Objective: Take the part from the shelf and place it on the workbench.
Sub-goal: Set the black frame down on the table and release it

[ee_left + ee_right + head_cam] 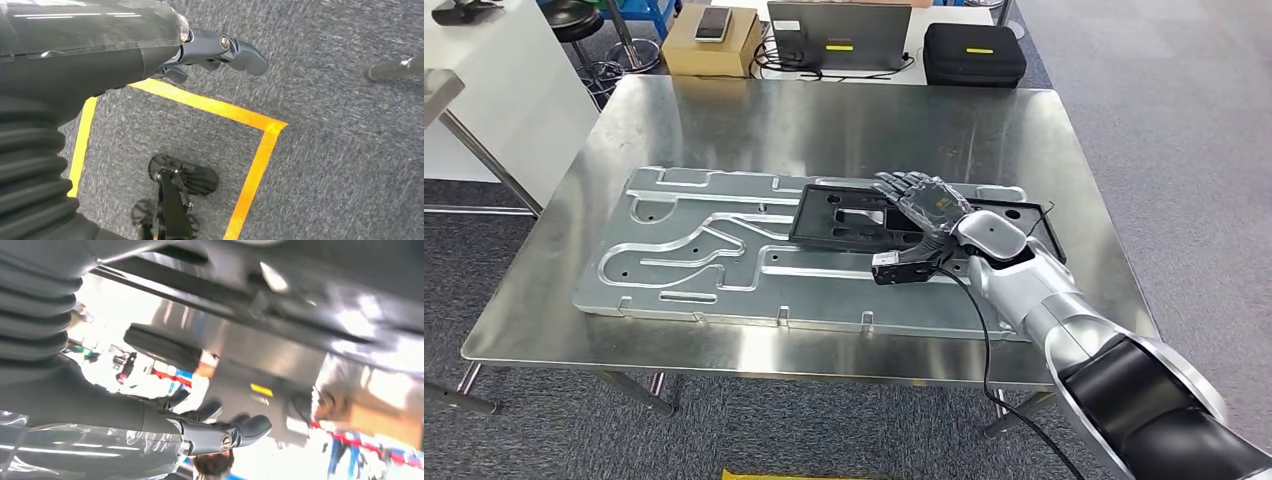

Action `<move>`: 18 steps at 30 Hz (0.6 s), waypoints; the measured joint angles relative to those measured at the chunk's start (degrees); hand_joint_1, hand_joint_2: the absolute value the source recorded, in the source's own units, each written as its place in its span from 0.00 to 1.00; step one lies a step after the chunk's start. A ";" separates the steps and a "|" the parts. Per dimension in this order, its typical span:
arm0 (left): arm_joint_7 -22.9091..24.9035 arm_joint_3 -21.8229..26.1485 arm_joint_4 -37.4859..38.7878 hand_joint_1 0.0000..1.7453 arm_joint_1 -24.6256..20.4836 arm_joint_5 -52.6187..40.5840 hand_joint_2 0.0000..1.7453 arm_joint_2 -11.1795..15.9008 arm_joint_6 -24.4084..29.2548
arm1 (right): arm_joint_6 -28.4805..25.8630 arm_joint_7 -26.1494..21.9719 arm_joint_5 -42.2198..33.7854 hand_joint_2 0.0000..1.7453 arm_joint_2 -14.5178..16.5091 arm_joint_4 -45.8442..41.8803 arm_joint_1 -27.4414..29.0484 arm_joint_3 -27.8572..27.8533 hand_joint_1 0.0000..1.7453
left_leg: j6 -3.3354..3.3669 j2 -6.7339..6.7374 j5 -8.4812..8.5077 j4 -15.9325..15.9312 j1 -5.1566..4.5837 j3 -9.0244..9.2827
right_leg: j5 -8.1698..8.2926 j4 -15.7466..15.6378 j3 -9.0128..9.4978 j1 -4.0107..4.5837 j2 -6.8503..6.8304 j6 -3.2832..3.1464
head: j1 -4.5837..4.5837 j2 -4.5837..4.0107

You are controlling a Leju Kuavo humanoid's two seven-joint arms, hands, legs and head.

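Part [849, 215]: flat black plate with cut-outs, matte, rectangular, lying on the large aluminium fixture plate [694, 255] atop the workbench [824, 120], right of centre.

Head view. Right hand [921, 215] stretched over the near-right portion of the part, fingers extended and flat above it, thumb lower, toward the near edge. No longer gripped; hand open, probably drawing away now that the plate lies flat. Judged: placement step at or near its end. Fixture plate milled with winding grooves and slots, dull silver; workbench top brushed steel, reflective, rounded corners. Far side: cardboard box [712, 40], laptop [839, 35], black case [974, 52].

Left wrist view. Left hand [220, 52] hanging over grey carpet [340, 125], dark fingers extended, open, nothing in them; idle since one hand suffices, likely. Yellow tape [215, 107] marking a square on the floor.

Right wrist view. Blurred, overexposed. Right hand's thumb and dark fingers seen against the laptop and bright background; touching nothing.
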 joint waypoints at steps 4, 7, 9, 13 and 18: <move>0.69 -0.16 0.00 0.00 -0.03 -0.03 0.00 0.01 0.16 | -3.15 -2.42 -3.45 0.00 0.55 -2.96 0.37 -1.98 0.00 | 0.03 -0.21 -0.46 0.61 -0.15 0.11 | 3.12 -0.49 -0.13 0.00 0.08 -0.33 | 0.00 0.00; 0.91 -0.19 0.01 0.00 -0.02 -0.03 0.00 -0.05 0.20 | -3.39 -3.17 -4.88 0.00 0.89 -5.50 0.14 -3.25 0.00 | -0.62 -0.17 -1.02 1.46 -0.37 -0.25 | 6.67 -9.75 4.01 0.56 -1.09 -1.13 | 0.00 0.00; 1.00 -0.19 0.03 0.00 0.09 -0.03 0.00 -0.08 0.22 | -3.15 -3.27 -5.16 0.00 1.06 -6.81 0.31 -3.53 0.00 | -1.20 0.00 -1.04 1.63 -0.48 -0.57 | 6.47 -11.08 4.38 0.93 -1.25 -1.40 | 0.00 0.00; 1.03 -0.21 0.06 0.00 0.06 -0.04 0.00 -0.09 0.22 | -3.13 -3.27 -5.31 0.00 0.85 -8.57 0.43 -3.74 0.00 | -2.62 0.38 -3.54 4.94 -0.31 -1.69 | 6.80 -12.07 4.97 0.39 -1.16 -2.22 | -0.01 0.00; 1.09 -0.21 0.07 0.00 0.11 -0.02 0.00 -0.03 0.16 | -3.59 -4.76 -7.83 0.00 -0.74 -10.07 1.42 -4.00 0.00 | -3.96 0.78 -7.98 17.03 0.22 -7.47 | 6.77 -12.06 5.14 0.34 -1.29 -2.40 | -0.02 0.00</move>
